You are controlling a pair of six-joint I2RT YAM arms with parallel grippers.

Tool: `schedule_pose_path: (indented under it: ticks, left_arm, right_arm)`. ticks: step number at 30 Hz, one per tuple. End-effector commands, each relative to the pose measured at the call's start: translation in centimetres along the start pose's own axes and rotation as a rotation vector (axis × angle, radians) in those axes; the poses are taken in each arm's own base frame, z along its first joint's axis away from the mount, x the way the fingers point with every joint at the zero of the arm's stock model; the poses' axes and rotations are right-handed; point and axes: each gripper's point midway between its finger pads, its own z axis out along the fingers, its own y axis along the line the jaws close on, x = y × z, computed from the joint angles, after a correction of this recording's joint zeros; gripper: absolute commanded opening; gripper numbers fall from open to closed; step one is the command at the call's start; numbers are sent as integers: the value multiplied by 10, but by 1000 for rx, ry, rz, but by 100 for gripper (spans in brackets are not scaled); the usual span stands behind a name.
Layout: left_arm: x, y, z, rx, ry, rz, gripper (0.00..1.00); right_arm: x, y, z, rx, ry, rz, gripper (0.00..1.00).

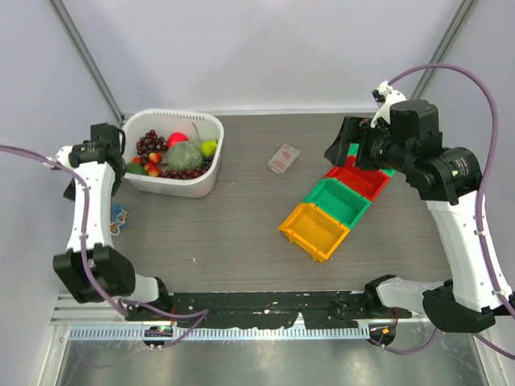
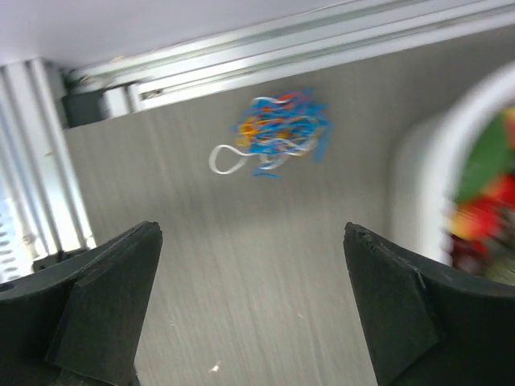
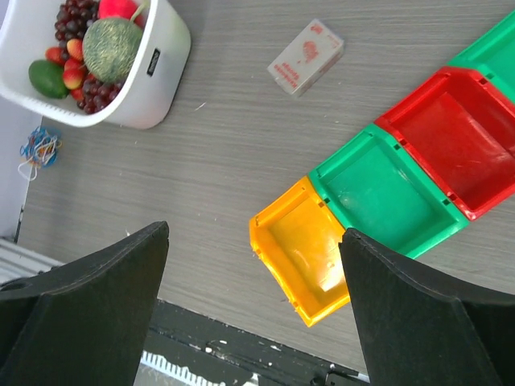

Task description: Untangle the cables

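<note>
The cables [image 2: 278, 133] are a small tangled clump of thin blue, orange, red and white wires, with one white loop sticking out to its left. They lie on the grey table by its left edge [image 1: 119, 217], beside the left arm, and also show far off in the right wrist view as the cables [image 3: 39, 150]. My left gripper [image 2: 251, 231] hangs above the table, apart from the clump, open and empty. High over the bins at the right, my right gripper [image 3: 255, 233] is also open with nothing in it.
A white basket [image 1: 211, 165] of fruit stands at the back left, close to the left gripper [image 1: 113, 149]. A row of yellow [image 1: 314, 232], green [image 1: 338, 201] and red [image 1: 362, 178] bins runs diagonally at the right. A small card box [image 1: 283, 158] lies mid-table.
</note>
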Motion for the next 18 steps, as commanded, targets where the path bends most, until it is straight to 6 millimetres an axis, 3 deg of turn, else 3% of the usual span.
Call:
schedule_pose_path:
  ticks: [1, 3, 7, 12, 15, 16, 18]
  left_arm:
    - [21, 24, 59, -214, 24, 39, 100]
    - [22, 8, 79, -166, 9, 124, 100]
    - [21, -4, 107, -151, -55, 183, 100]
    - [72, -6, 157, -68, 154, 123, 100]
    - [93, -6, 174, -95, 227, 150, 100]
    - [97, -7, 177, -94, 236, 164, 98]
    - [101, -11, 176, -52, 248, 179, 77]
  right_arm:
    - [-4, 18, -6, -72, -27, -41, 93]
    - [-4, 18, -7, -65, -33, -70, 92]
    - [-2, 18, -9, -65, -35, -84, 92]
    - [4, 26, -10, -119, -18, -83, 92]
    - [6, 31, -8, -144, -5, -81, 92]
    - [6, 33, -7, -151, 3, -82, 92]
    - [9, 36, -4, -169, 20, -77, 92]
